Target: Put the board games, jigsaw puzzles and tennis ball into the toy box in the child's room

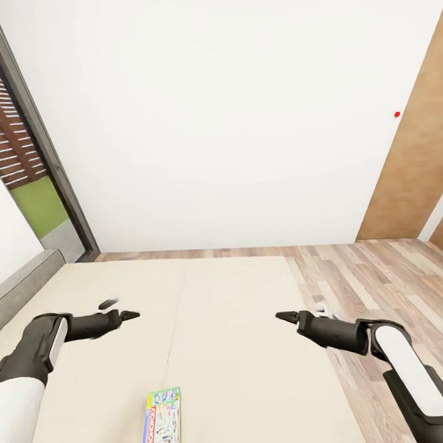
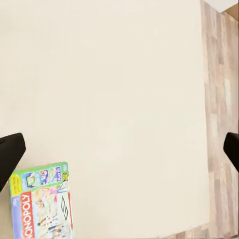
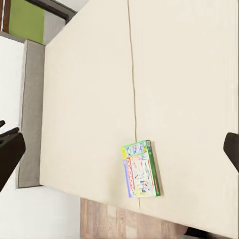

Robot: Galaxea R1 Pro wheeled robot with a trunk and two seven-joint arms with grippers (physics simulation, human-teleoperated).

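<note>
The Monopoly box (image 1: 163, 422) lies flat on the bed (image 1: 239, 337), near its front edge and on top of the seam that runs down the beige mattress. It is a thin rectangle with a green rim, a white face crowded with small coloured drawings, and a red strip bearing the white "MONOPOLY" lettering along one long side; a band of little pictures crosses one short end. Nothing rests on it or touches it.

Both arms reach out over the mattress, well apart from the box and from each other. The left claw (image 1: 125, 314) has its fingers spread apart and holds nothing. The right claw (image 1: 285, 317) is likewise spread wide and empty. Wood-plank floor (image 1: 372, 273) lies to the bed's right, a white wall (image 1: 230, 118) behind.
</note>
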